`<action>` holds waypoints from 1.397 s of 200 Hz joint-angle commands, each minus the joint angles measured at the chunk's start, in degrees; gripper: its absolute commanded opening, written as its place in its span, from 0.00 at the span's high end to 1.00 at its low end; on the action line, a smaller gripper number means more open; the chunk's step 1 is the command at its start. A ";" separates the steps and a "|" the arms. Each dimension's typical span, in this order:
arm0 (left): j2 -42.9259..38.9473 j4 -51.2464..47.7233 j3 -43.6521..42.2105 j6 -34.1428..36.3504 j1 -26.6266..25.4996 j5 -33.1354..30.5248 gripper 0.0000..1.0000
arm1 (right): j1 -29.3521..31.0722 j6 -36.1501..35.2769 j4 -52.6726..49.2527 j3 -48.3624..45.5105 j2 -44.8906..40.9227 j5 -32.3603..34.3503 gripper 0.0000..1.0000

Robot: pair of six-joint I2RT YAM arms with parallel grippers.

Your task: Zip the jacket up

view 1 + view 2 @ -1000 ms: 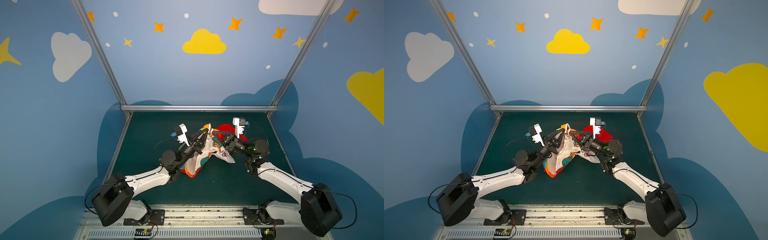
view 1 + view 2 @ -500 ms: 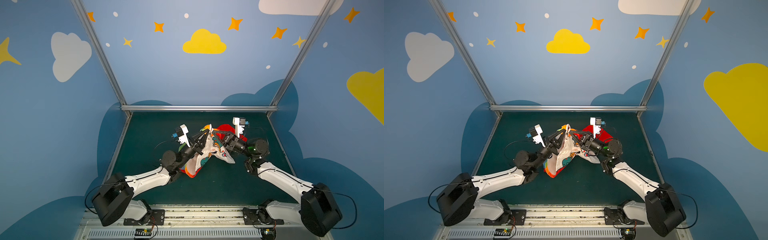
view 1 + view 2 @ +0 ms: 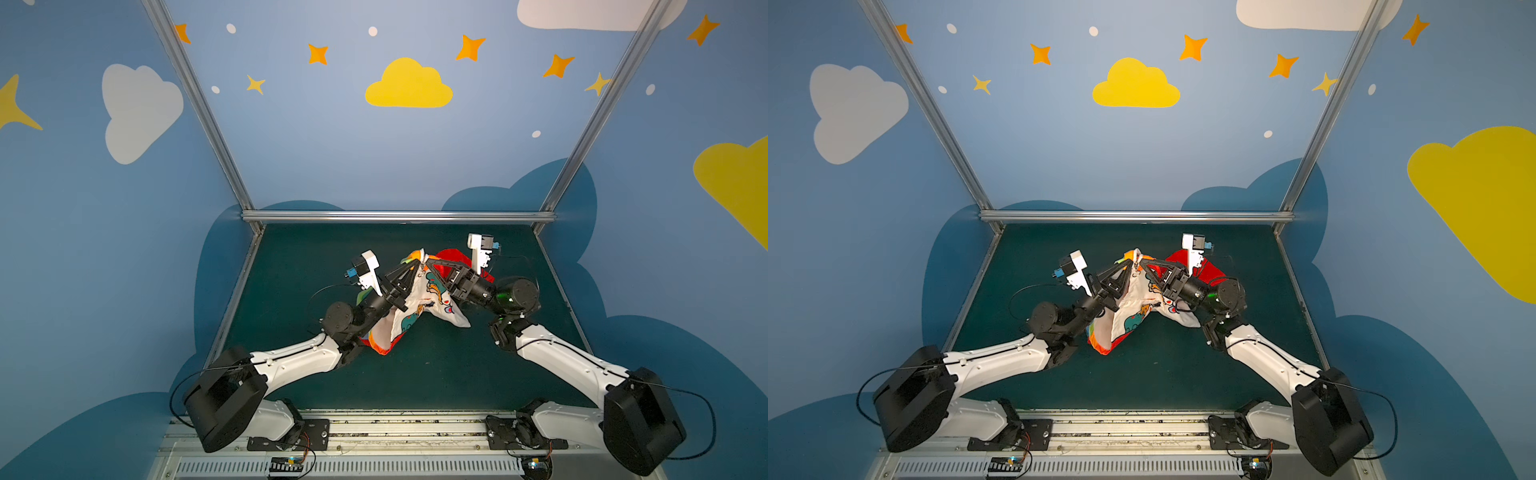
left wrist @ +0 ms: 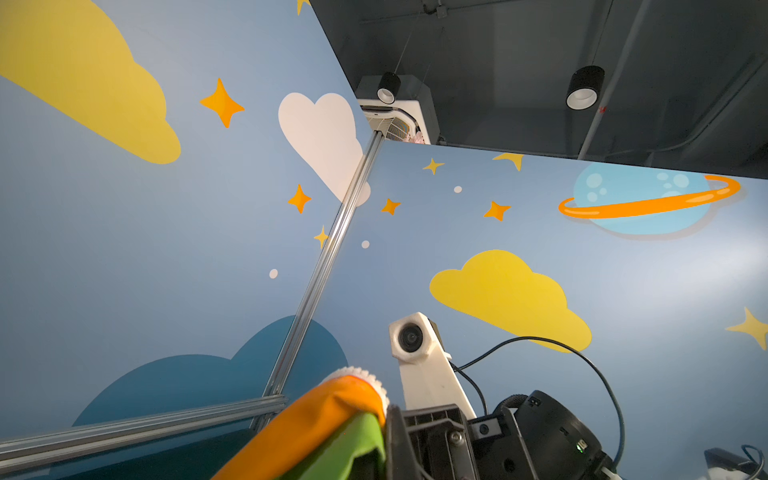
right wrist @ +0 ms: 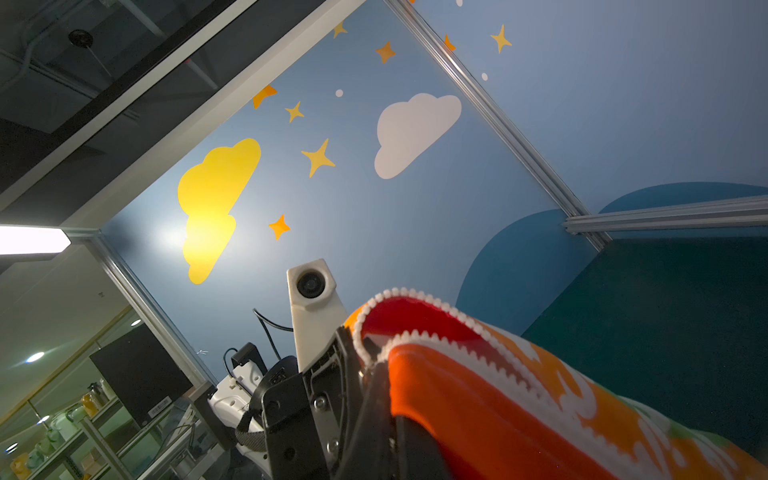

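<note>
My left tool [image 3: 417, 266] is pinched tight on the jacket [image 3: 419, 299], jaws closed on a fold of fabric at the garment's highest point. My right tool [image 3: 430, 264] is clamped just as narrowly on the same peak from the opposite side, so the two sets of fingertips meet almost nose to nose above the middle of the desk [image 3: 436, 374]. The jacket hangs from that shared pinch like a small tent. In both top views its white lining [image 3: 1136, 297] with cartoon animals faces the camera, its lower orange edge [image 3: 384, 349] reaches down to the desk on the side of my arm bases, and the red hood [image 3: 455, 255] shows behind my right tool. In the left wrist view, orange and green stripes [image 4: 324, 428] bunch right beside my finger, with white zipper teeth [image 4: 361, 374] along their edge. In the right wrist view two rows of those teeth stand apart — red showing between them — and run over orange fabric with white lettering [image 5: 577, 399].
</note>
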 commanded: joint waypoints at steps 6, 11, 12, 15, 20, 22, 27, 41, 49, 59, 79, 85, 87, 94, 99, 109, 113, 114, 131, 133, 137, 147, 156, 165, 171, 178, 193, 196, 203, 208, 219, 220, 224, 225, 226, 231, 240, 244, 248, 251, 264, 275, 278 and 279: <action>-0.63 2.25 -0.59 2.14 -0.35 0.02 0.97 | -0.49 1.48 4.88 1.72 -1.35 2.13 1.00; -0.75 2.27 -0.85 2.29 -0.39 0.01 0.97 | -0.56 1.89 5.24 1.82 -1.26 2.27 1.00; -0.75 2.26 -0.87 2.29 -0.39 0.01 0.97 | -0.60 1.94 5.32 1.82 -1.21 2.28 1.00; -0.76 2.29 -1.07 2.52 -0.38 0.01 0.97 | -0.67 2.26 5.58 1.82 -1.12 2.36 1.00; -0.83 2.29 -1.23 2.64 -0.38 0.01 0.97 | -0.79 2.56 6.03 1.89 -1.00 2.41 1.00; -0.84 2.26 -1.31 2.67 -0.39 -0.04 0.97 | -0.80 2.67 6.15 1.91 -0.92 2.43 1.00; -0.92 2.30 -1.57 2.91 -0.43 -0.08 0.97 | -0.86 2.99 6.35 2.02 -0.81 2.51 1.00; -0.98 2.28 -2.08 3.34 -0.47 -0.23 0.97 | -0.98 3.32 6.46 2.17 -0.55 2.60 1.00; -0.97 2.27 -2.30 3.44 -0.53 -0.34 0.97 | -1.22 3.32 6.46 1.98 -0.59 2.84 1.00; -1.00 2.25 -2.48 3.64 -0.53 -0.35 0.97 | -1.65 3.32 6.38 1.70 -0.46 3.01 1.00; -1.82 -4.50 -2.25 1.64 -0.44 -2.95 0.97 | -2.54 3.36 3.77 1.63 -0.39 3.28 1.00; -2.47 -7.70 -1.95 1.45 -0.51 -3.32 0.97 | -2.56 3.19 1.52 2.04 -0.33 3.03 1.00; -2.64 -8.90 -1.85 1.54 -0.42 -3.33 0.97 | -2.56 3.15 0.61 2.19 -0.22 2.83 1.00; -3.30 -12.35 -1.37 1.65 -0.41 -3.26 0.97 | -2.50 2.70 -3.10 2.66 -0.12 2.40 1.00; -3.69 -14.62 -0.98 1.62 -0.48 -3.33 0.97 | -2.41 2.34 -5.96 3.21 0.03 2.00 1.00; -4.07 -17.96 -0.18 1.67 -0.40 -3.33 0.97 | -2.39 1.87 -11.55 4.08 -0.02 1.12 1.00; -4.08 -18.86 0.00 1.57 -0.38 -3.54 0.97 | -2.45 1.64 -13.35 4.26 -0.14 1.07 1.00; -4.09 -19.08 0.03 1.54 -0.39 -3.52 0.97 | -2.47 1.56 -13.64 4.32 -0.16 1.06 1.00; -4.32 -20.88 -0.24 0.26 -0.24 -5.20 0.97 | -2.48 -0.02 -16.28 3.41 -0.75 2.28 1.00; -4.35 -20.98 -0.32 0.14 -0.22 -5.30 0.97 | -2.54 -0.09 -16.41 3.21 -0.83 2.53 1.00; -4.36 -21.23 -0.48 -0.14 -0.14 -5.47 0.97 | -2.60 -0.04 -16.50 2.81 -0.99 3.03 1.00; -4.44 -22.48 -0.54 -0.94 0.24 -5.62 0.97 | -2.62 -0.11 -16.65 1.90 -1.09 3.64 0.92; -4.53 -24.05 -0.30 -1.62 0.57 -5.81 0.97 | -2.66 0.06 -16.71 1.29 -1.07 3.85 0.86; -4.62 -25.54 -0.16 -2.05 0.67 -6.27 0.97 | -2.73 0.15 -16.96 0.76 -0.90 3.54 0.82; -4.72 -25.88 -0.20 -1.99 0.75 -6.43 0.97 | -2.70 0.28 -17.17 0.33 -0.89 3.44 0.77; -4.79 -25.97 -0.50 -2.01 0.75 -6.80 0.97 | -2.67 0.49 -17.44 -0.24 -0.93 3.53 0.73; -5.12 -26.95 -0.78 -2.33 1.09 -7.42 0.97 | -2.75 0.42 -17.71 -2.55 -1.55 3.99 0.66; -5.29 -27.45 -0.80 -2.42 1.14 -7.46 0.97 | -2.75 0.42 -17.89 -2.95 -1.77 4.11 0.64; -5.71 -28.79 -0.65 -2.79 1.36 -7.59 0.97 | -2.91 0.33 -18.33 -3.95 -2.29 4.56 0.60; -5.99 -29.82 -0.54 -3.01 1.50 -7.64 0.97 | -2.92 0.33 -18.94 -4.65 -2.81 4.94 0.58; -6.73 -32.33 -0.29 -3.80 1.88 -7.38 0.97 | -3.00 0.17 -20.31 -6.09 -3.96 5.65 0.52; -6.82 -32.58 -0.29 -3.87 1.93 -7.38 0.97 | -3.00 0.16 -20.62 -6.33 -4.25 5.77 0.49; -7.17 -33.63 -0.09 -4.22 2.16 -7.23 0.97 | -3.04 0.03 -21.16 -6.81 -4.81 6.08 0.47; -7.22 -33.84 -0.06 -4.30 2.20 -7.17 0.97 | -3.02 0.00 -21.33 -6.98 -4.87 6.12 0.47; -7.33 -34.08 0.00 -4.34 2.27 -7.14 0.97 | -3.06 -0.01 -21.41 -7.10 -5.03 6.23 0.46; -7.68 -35.46 0.18 -4.69 2.49 -6.91 0.97 | -3.14 -0.17 -22.23 -7.70 -5.86 6.61 0.43; -8.32 -38.09 0.53 -5.37 2.97 -6.32 0.97 | -3.13 -0.69 -23.71 -8.78 -7.39 7.37 0.40; -8.62 -39.24 0.77 -5.68 3.18 -5.95 0.97 | -3.25 -0.95 -24.74 -9.16 -8.01 7.74 0.39; -8.89 -40.43 0.92 -5.82 3.38 -5.54 0.97 | -3.27 -1.29 -26.38 -9.46 -8.78 8.09 0.37; -9.05 -41.27 1.09 -6.00 3.54 -5.27 0.97 | -3.27 -1.70 -27.32 -9.62 -9.37 8.29 0.36; -9.77 -45.22 1.52 -7.41 4.22 -4.28 0.97 | -3.27 -4.74 -31.90 -9.83 -11.83 8.94 0.34; -10.25 -48.12 1.80 -9.50 5.01 -3.26 0.97 | -3.02 -9.00 -35.62 -9.94 -14.06 9.26 0.34; -10.35 -48.86 1.91 -10.11 5.33 -2.87 0.97 | -2.84 -10.79 -36.22 -9.95 -14.66 9.46 0.34; -10.39 -49.06 1.91 -10.36 5.41 -2.75 0.97 | -2.75 -11.38 -36.50 -9.95 -14.90 9.48 0.34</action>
